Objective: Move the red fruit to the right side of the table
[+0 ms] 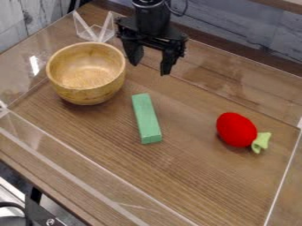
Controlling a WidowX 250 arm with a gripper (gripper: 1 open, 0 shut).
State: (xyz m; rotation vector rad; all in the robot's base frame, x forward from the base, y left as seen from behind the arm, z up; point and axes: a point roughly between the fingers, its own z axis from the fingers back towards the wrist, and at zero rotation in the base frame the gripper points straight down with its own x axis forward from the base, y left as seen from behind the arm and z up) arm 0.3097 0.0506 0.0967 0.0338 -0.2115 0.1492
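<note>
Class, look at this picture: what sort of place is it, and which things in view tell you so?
Probably a robot test bench, not a kitchen: a wood-grain table fenced by clear acrylic walls, a robot gripper above it, and toy props, a red fruit and green block.

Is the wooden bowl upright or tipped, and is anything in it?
Upright and empty. The wooden bowl sits flat on the table with its rim level, and its bare inside shows nothing in it.
</note>
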